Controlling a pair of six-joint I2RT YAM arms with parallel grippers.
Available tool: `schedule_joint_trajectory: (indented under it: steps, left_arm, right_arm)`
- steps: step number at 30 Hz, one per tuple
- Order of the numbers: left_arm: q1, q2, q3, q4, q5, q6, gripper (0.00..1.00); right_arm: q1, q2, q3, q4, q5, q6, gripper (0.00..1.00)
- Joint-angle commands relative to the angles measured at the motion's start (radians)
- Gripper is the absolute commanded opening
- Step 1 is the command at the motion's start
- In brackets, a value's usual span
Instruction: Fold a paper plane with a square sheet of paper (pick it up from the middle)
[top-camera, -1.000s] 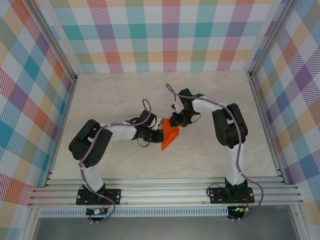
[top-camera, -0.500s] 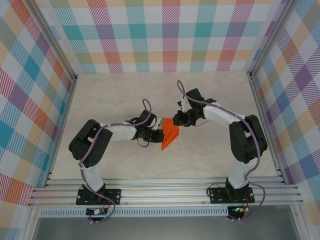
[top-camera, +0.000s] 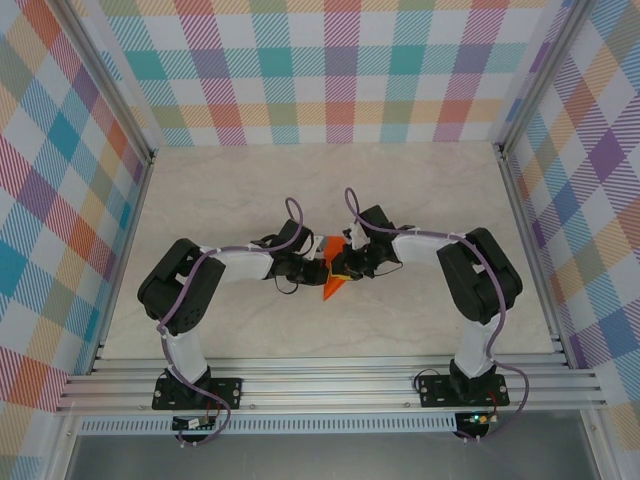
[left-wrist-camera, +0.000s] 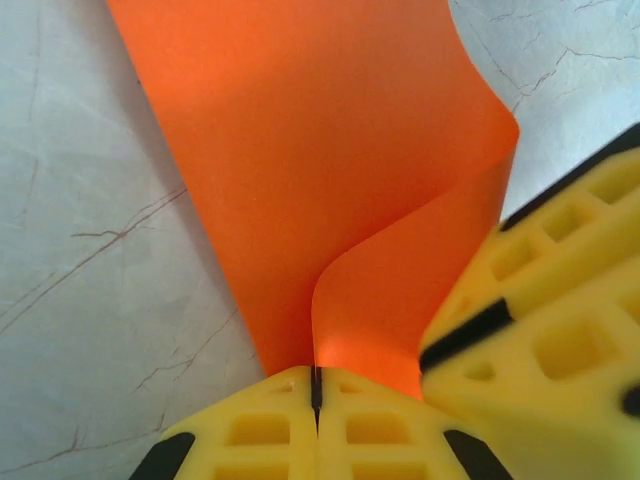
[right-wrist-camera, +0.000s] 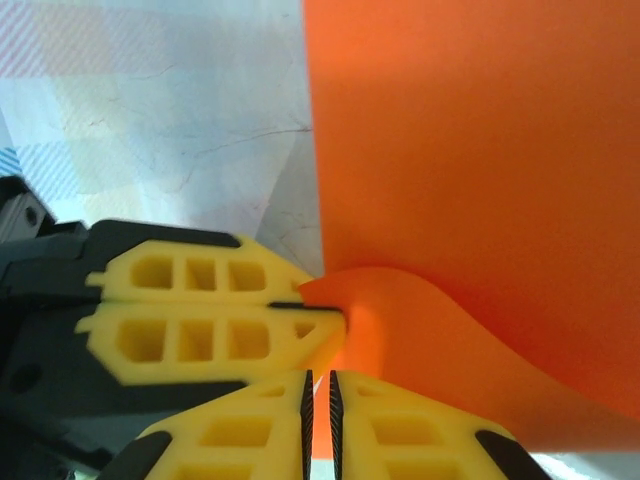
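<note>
Paper (left-wrist-camera: 330, 150), one piece, left tool (left-wrist-camera: 316, 385), right tool (right-wrist-camera: 320, 392)

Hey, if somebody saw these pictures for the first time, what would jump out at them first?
The bright orange paper at the middle of the pale marbled table grabs the eye, one flap curling up off it. The left gripper and right gripper meet there nose to nose, only the left one pinching the paper between yellow fingers. Loud pastel checked walls ring the table on three sides.
</note>
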Motion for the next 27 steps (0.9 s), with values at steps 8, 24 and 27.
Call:
schedule_joint_trajectory:
  steps: [8,24,27]
  left_arm:
    - [0.018,0.025,0.016,-0.042,0.005,0.027,0.05]
    - [0.018,0.021,0.016,-0.059,0.002,0.035,0.04]
    - [0.018,0.021,0.015,-0.062,0.005,0.036,0.04]
  right_arm:
    - [0.000,0.076,-0.012,0.030,0.032,0.005,0.15]
    - [-0.043,-0.008,-0.037,0.110,-0.001,0.041,0.17]
    - [-0.055,0.005,-0.049,0.131,0.015,0.047,0.16]
